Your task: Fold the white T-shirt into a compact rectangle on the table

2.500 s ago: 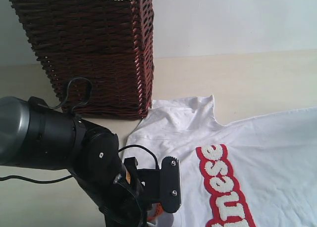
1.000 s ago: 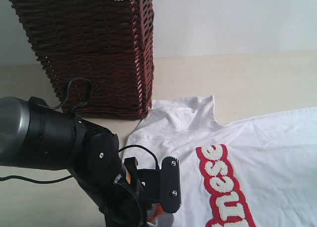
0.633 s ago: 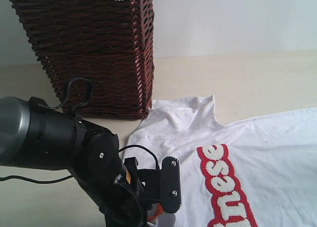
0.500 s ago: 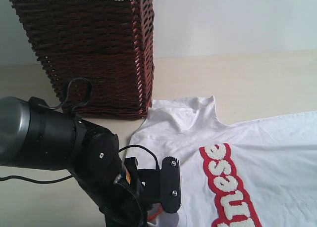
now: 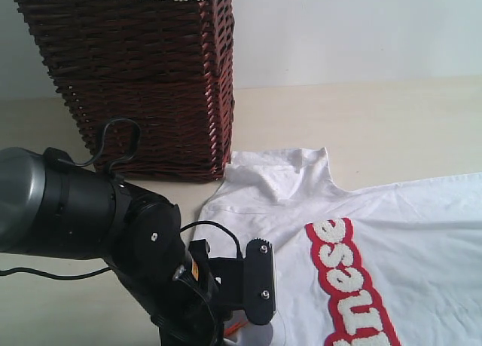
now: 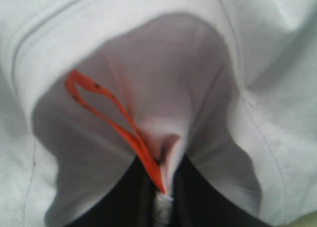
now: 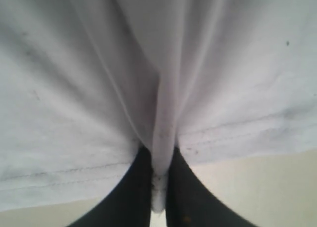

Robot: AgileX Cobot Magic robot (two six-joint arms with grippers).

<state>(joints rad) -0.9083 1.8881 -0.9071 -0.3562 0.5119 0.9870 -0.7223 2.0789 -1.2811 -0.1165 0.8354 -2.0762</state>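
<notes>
The left tool (image 6: pixel 162 204) is pinched together on the neck opening of the white T-shirt (image 6: pixel 237 64), its two black fingers squeezing a ridge of cloth right beside the orange neck tag (image 6: pixel 106 113). The right tool (image 7: pixel 158 187) is likewise clamped on a fold at a stitched hem, with the bare counter (image 7: pixel 247 187) just beneath it. Beyond the left tool the shirt lies spread flat on the counter. Compared with a second ago, the lettered cloth has shifted slightly away from the left arm and the wrinkles near the collar look much the same. The fuzzy red-outlined lettering (image 5: pixel 350 286) reads "nese" where it shows. Farther off stands a brown wicker basket (image 5: pixel 135 82).
</notes>
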